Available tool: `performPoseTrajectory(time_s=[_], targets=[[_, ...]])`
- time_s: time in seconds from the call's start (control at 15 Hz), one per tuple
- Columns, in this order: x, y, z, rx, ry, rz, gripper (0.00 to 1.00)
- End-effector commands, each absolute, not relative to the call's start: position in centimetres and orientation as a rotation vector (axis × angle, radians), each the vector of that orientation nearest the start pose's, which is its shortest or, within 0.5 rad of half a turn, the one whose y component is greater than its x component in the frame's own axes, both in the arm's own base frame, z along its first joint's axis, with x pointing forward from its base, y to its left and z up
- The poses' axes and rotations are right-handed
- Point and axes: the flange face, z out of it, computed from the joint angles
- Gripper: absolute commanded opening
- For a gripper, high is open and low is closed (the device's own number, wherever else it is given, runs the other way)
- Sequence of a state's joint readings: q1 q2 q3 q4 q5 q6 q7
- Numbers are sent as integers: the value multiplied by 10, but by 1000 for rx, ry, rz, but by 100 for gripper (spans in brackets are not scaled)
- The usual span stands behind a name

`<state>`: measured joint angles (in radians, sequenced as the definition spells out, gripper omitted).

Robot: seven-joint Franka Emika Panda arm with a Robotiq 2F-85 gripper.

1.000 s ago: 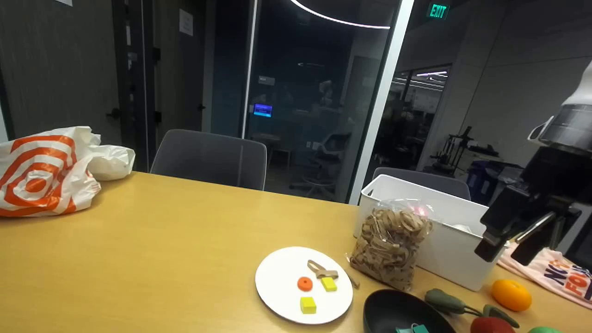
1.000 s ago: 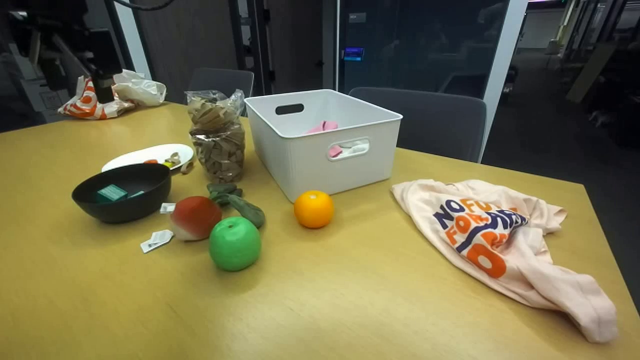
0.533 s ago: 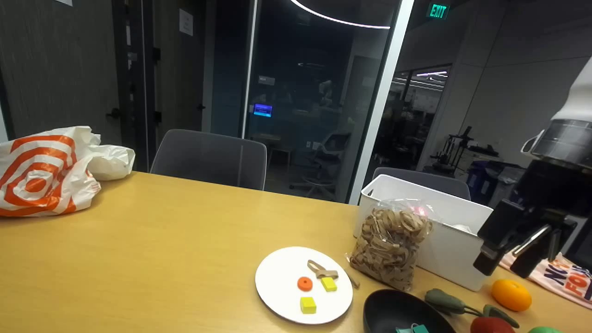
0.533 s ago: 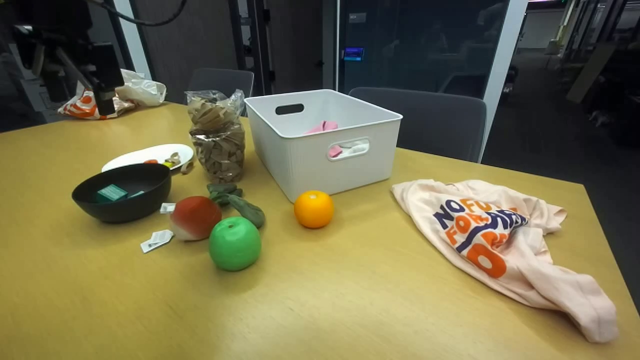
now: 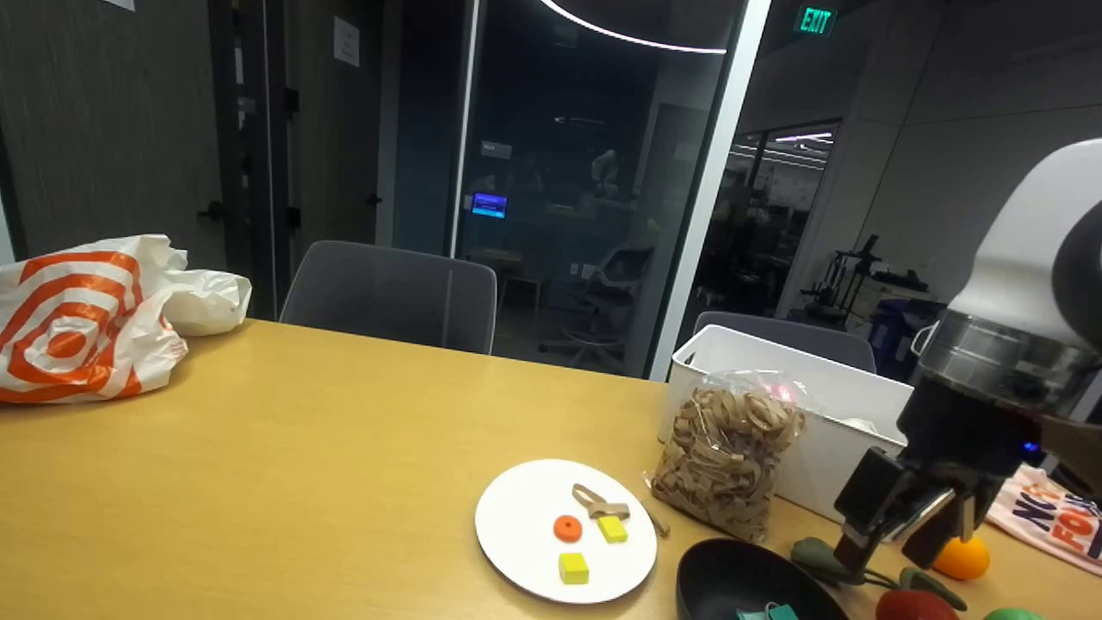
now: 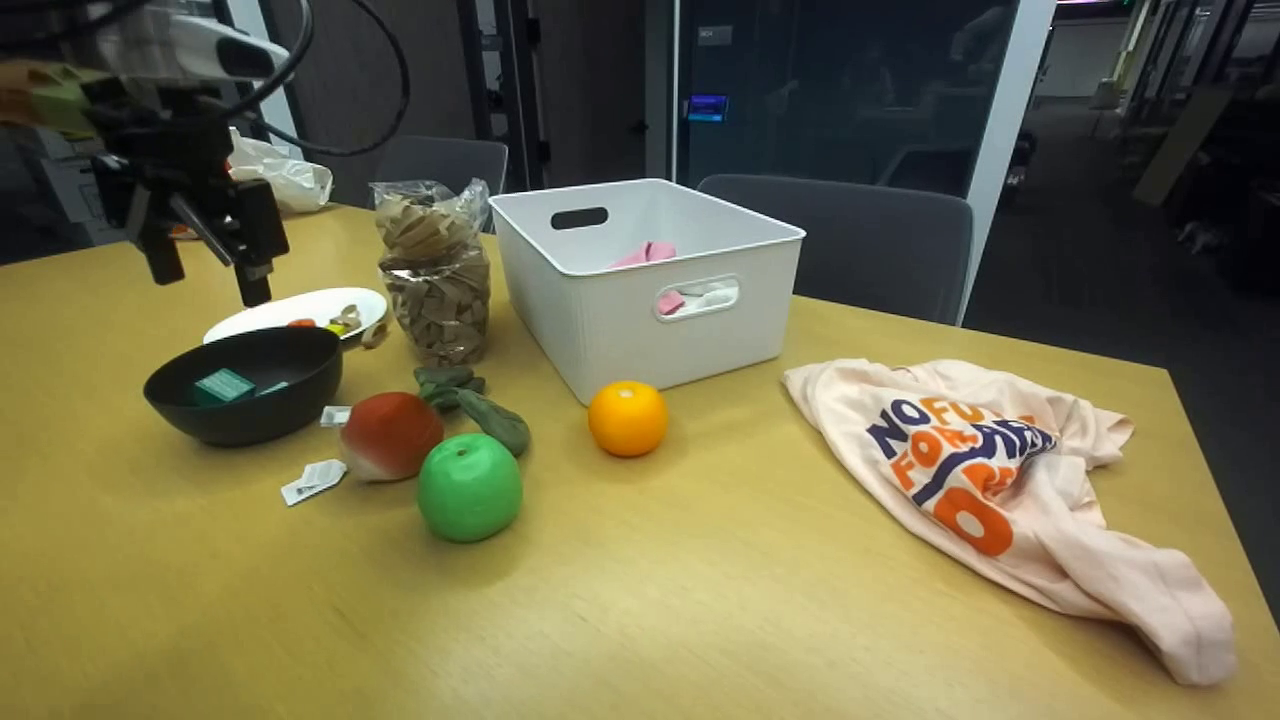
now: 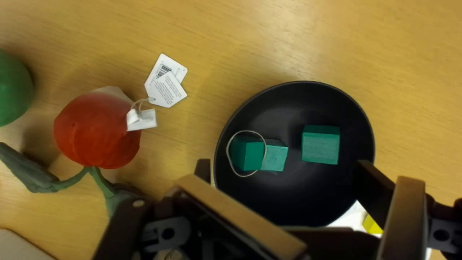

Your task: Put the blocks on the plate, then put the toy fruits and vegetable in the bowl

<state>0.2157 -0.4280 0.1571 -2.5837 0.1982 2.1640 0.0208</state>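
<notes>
My gripper is open and empty above the black bowl; it shows in both exterior views. Green blocks lie in the bowl: one at the right, two together at the left with a thin loop over them. The white plate holds two yellow blocks and an orange ring piece. A red toy fruit, a green apple, an orange and dark green vegetables lie on the table beside the bowl.
A clear bag of brown bands stands beside the plate, with a loose band on it. A white bin stands behind the fruits. A pink shirt lies on the table. Paper tags hang from the red fruit.
The arm has come almost straight down toward the bowl, the gripper staying open. The blocks, fruits, bowl and plate have not moved.
</notes>
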Motion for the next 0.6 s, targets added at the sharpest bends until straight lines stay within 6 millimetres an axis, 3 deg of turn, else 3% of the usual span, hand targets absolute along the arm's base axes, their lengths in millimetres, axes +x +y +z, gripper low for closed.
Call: performPoseTrajectory(time_s=[0.0,0.53], targets=[[378,147,369,-3089,-321,-36,100],[386,130,321,-3120,-251,-13,100]])
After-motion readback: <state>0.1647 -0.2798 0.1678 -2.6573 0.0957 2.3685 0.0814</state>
